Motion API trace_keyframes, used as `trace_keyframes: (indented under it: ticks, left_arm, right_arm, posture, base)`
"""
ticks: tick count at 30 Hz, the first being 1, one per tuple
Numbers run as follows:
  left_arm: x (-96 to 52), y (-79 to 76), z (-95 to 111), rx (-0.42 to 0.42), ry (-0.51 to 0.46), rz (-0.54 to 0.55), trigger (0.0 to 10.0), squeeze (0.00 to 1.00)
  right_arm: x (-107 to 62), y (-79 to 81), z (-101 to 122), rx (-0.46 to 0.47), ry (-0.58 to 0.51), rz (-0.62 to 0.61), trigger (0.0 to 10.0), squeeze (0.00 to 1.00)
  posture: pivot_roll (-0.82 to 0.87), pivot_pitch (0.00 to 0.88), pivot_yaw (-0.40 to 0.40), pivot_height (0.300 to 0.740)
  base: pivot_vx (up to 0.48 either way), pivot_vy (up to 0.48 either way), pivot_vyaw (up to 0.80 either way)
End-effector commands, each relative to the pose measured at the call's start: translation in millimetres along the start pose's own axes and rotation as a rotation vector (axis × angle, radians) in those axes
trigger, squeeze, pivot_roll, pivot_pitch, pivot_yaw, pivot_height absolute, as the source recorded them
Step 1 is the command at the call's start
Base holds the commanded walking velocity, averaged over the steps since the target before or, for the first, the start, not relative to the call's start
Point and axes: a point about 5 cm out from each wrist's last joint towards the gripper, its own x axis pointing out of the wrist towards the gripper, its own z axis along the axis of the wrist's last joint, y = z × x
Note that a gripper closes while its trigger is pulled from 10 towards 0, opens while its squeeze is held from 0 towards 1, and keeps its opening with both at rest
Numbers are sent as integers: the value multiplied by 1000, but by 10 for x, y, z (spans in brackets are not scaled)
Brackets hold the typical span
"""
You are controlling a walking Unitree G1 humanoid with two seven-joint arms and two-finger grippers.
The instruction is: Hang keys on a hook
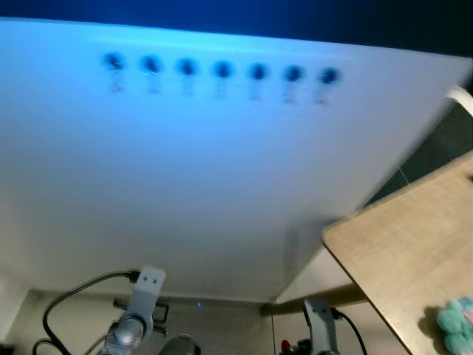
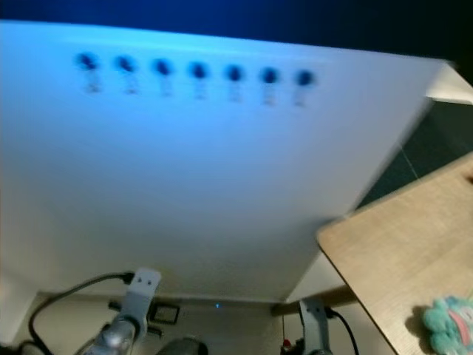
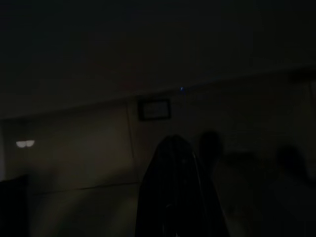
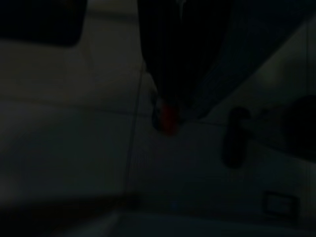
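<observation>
White wall point(image 1: 222, 185) carries seven hooks point(image 1: 222, 71), wooden table point(image 1: 414, 251) (teal plush point(image 1: 454, 324)) beside; claw states unclear

The broad white wall panel point(image 1: 222, 185) looks smooth and matt, washed in bluish light. The row of small dark round hooks point(image 1: 222, 70) on it is too blurred to tell the material. The light-brown counter point(image 1: 414, 244) shows a matt wood grain. On it lies a fuzzy turquoise plush toy point(image 1: 457, 322). The silver arms point(image 1: 133, 322) look like brushed metal.
</observation>
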Motion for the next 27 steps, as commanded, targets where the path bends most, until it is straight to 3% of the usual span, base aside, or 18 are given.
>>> trace_keyframes:
  ticks: [1, 6, 21, 27]
  left_arm:
    - [-5, -59, -32, 2, 16, -17, 10000, 0]
    - [8, -54, 1, 5, 11, -18, 10000, 0]
    - [24, -59, 32, -11, 16, -27, 10000, 0]
    - [21, -55, 20, -5, 22, -31, 10000, 0]
  right_arm:
    - [-33, -68, -107, 13, 31, -25, 10000, 0]
    - [-36, -93, -101, 87, 14, -53, 10000, 0]
    - [-50, -93, -154, 123, 16, -68, 10000, 0]
    - [-48, -85, -153, 129, 12, -70, 10000, 0]
  posture:
    - [94, 69, -68, 740]
    - [93, 63, -63, 740]
    - [90, 78, -45, 740]
    - [88, 80, -43, 740]
  base:
    - [0, 0, 800]
    - [0, 0, 160]
    - [0, 0, 0]
    - [0, 447, 0]
